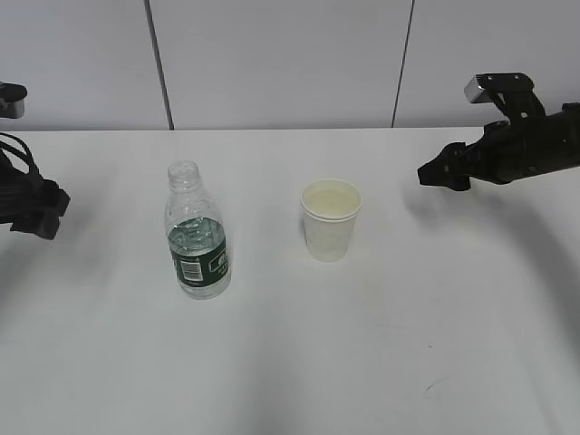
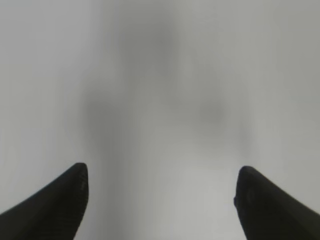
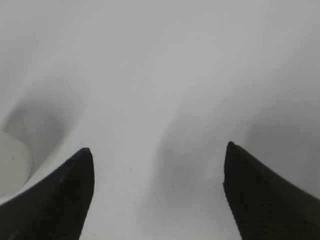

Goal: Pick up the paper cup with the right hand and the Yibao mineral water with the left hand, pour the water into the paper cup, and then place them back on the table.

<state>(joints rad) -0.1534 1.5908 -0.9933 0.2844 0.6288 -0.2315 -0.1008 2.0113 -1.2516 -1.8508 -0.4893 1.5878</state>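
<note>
The Yibao mineral water (image 1: 198, 234), a clear capless bottle with a dark green label, stands upright on the white table (image 1: 290, 362), left of centre and partly filled. The paper cup (image 1: 331, 220) stands upright to its right, apart from it. My left gripper (image 1: 50, 210) hovers at the far left, well away from the bottle; in the left wrist view it (image 2: 160, 172) is open over bare table. My right gripper (image 1: 428, 174) hovers right of the cup, not touching it; in the right wrist view it (image 3: 157, 152) is open and empty.
A grey panelled wall (image 1: 272, 63) runs behind the table's far edge. A pale rounded shape (image 3: 11, 165) shows at the left edge of the right wrist view; it is the paper cup.
</note>
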